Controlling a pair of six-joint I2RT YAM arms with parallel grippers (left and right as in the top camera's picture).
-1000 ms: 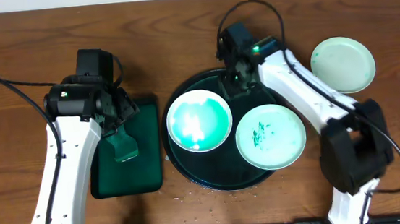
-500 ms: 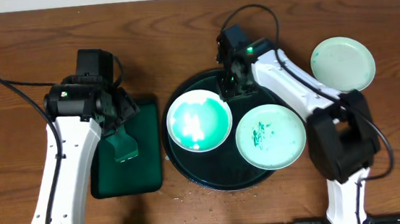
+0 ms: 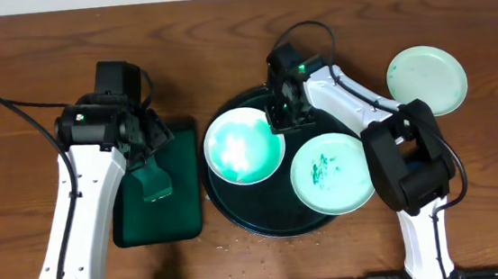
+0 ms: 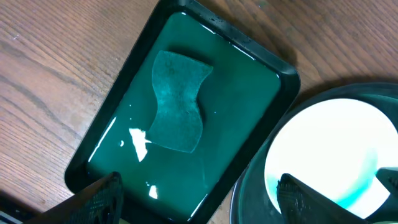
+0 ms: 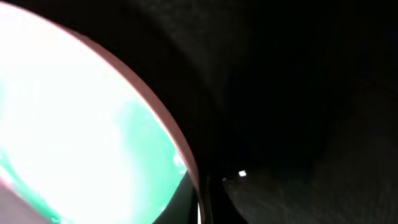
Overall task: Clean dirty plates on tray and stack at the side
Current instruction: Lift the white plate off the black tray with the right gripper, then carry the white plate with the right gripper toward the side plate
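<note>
The wooden table [image 3: 6,52] carried the large round tray [image 3: 260,213] at its centre, with the smaller rectangular tray [image 3: 179,220] just beside it on the left, filmed with green liquid and holding a sponge [image 4: 177,102]. 2 of the 3 plates sat on the round tray: the left plate [image 3: 243,146], flooded with teal, and the right plate [image 3: 333,171], marked with green scribbles and hanging over the tray's rim on the right. The third plate [image 3: 425,80] lay well apart on the bare wood at the far right, nearly clean. The left gripper [image 4: 200,190] hovered over the sponge with fingers spread wide and nothing between them. The right gripper [image 3: 281,111] sat at the far-right edge of the teal plate; its wrist view was mostly black with only the plate's rim showing, but it was closed, pinching that rim. A thin hold on a wet rim could slip, tipping the plate, spilling teal, or nudging the overhanging neighbour off the tray.
</note>
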